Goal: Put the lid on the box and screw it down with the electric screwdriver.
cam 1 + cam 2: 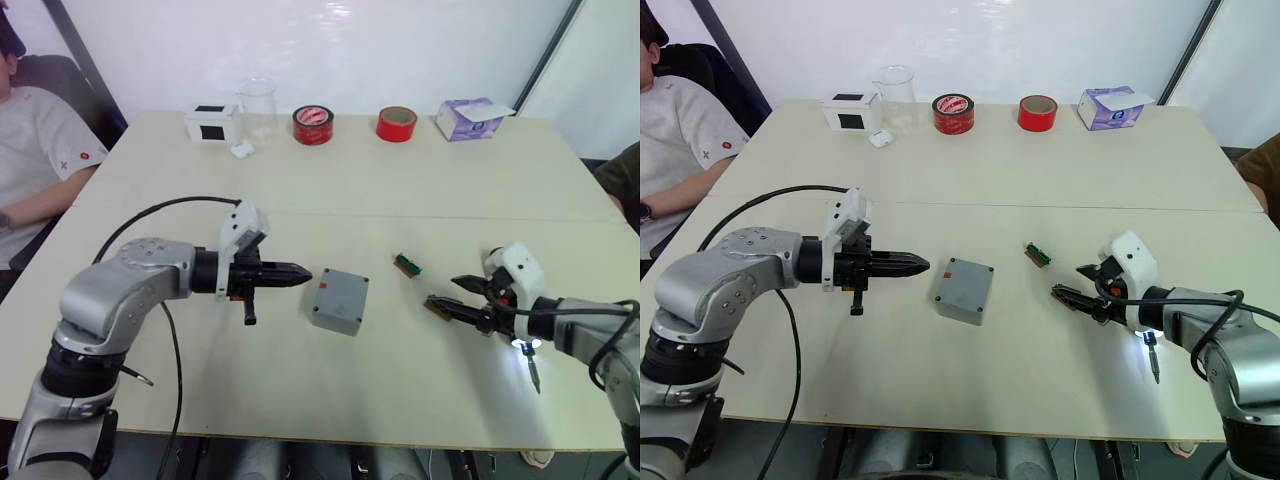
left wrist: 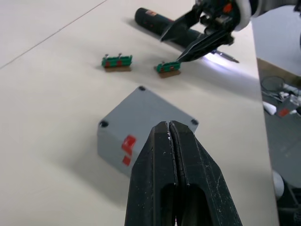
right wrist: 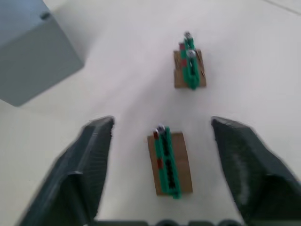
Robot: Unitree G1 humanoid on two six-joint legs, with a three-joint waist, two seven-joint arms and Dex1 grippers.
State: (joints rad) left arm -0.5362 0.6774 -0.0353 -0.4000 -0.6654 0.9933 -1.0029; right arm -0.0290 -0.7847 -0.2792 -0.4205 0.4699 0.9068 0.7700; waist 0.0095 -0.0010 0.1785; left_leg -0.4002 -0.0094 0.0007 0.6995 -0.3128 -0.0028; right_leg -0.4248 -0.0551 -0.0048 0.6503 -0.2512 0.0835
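The grey box (image 1: 338, 300) sits mid-table, a red mark (image 2: 127, 143) on its side. The lid (image 2: 148, 108) lies on it as a flat top face with corner screw holes. My left gripper (image 1: 303, 274) is shut and empty, pointing at the box from just left of it. To the right, my right gripper (image 1: 445, 293) is open, its fingers either side of a small green-and-brown piece (image 3: 168, 162) on the table. The electric screwdriver (image 2: 157, 21), black with a red marking, lies behind that gripper under my right arm. Its metal bit (image 1: 533, 375) points toward the front edge.
A second green-and-brown piece (image 1: 407, 265) lies between box and right gripper. Along the far edge stand a white-and-black box (image 1: 212, 122), a glass beaker (image 1: 257, 105), two red tape rolls (image 1: 313, 125) (image 1: 396, 124) and a purple tissue box (image 1: 468, 118). A person (image 1: 40, 150) sits at the far left.
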